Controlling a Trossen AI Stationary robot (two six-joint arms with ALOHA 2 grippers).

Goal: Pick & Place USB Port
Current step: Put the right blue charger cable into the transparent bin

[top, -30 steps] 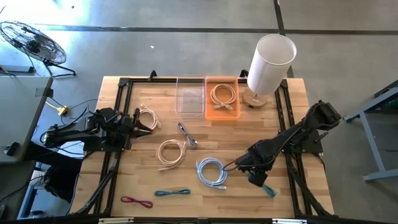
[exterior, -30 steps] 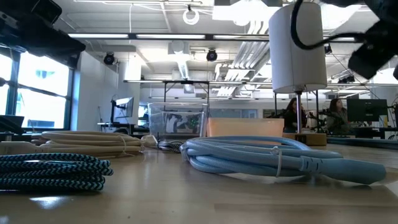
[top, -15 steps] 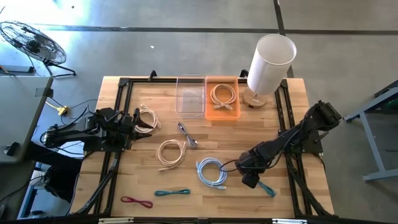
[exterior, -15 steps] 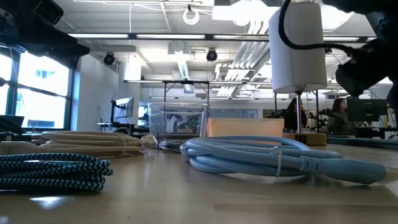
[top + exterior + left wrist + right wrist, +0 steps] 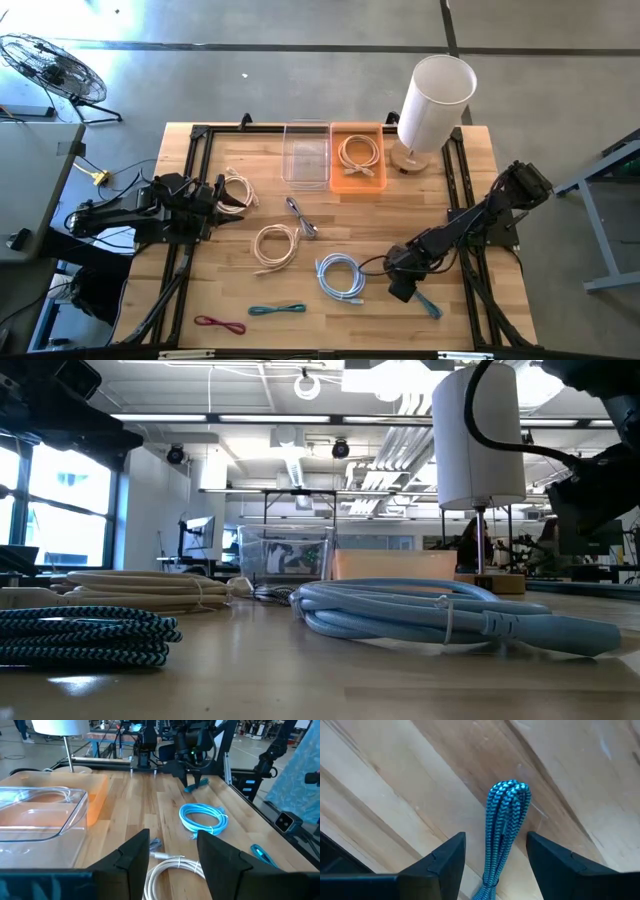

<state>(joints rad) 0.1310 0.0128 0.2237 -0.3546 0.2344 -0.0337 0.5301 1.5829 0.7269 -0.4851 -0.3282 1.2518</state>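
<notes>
Right gripper (image 5: 495,857) hovering over teal braided cable (image 5: 504,827) at near right of table (image 5: 470,205), fingers spread wide, straddling bundle, gripping nothing. Risk imo: closing off-centre, catching only outer strands, bundle slipping or unravelling. Left gripper (image 5: 172,852) idling far left, fingers parted.

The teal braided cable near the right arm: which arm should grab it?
Right. The right gripper hovers with open jaws either side of the teal braided cable. The left gripper waits far across the table.
</notes>
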